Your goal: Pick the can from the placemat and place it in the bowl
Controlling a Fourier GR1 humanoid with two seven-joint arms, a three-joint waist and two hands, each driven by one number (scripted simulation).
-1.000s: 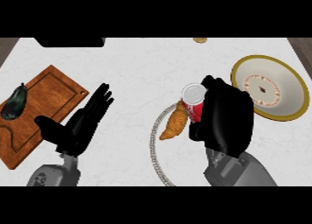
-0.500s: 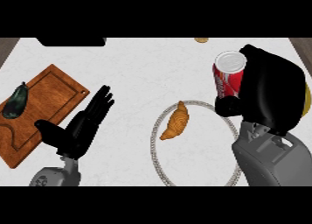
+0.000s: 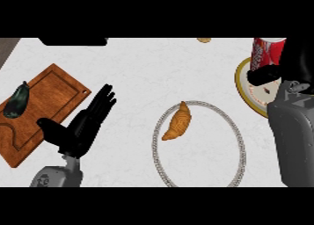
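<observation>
I have the can (image 3: 265, 52) in my right hand (image 3: 301, 61), fingers and thumb curled round its side. It shows red with a pale top, upright, held up over the far edge of the bowl (image 3: 249, 94), which is the yellow-rimmed dish with a pale inside, mostly hidden behind my right forearm. I cannot tell whether the can touches the bowl.

Taking the bowl as my landmark: just beside it, toward my left, lies the placemat (image 3: 197, 144), a pale round one with a beaded edge, and a croissant (image 3: 177, 122) rests on it. Farther that way my left hand (image 3: 81, 125) rests open, fingers straight and holding nothing, at the edge of a wooden cutting board (image 3: 39, 112). A dark eggplant (image 3: 16, 99) lies on the board, well apart from the bowl.
</observation>
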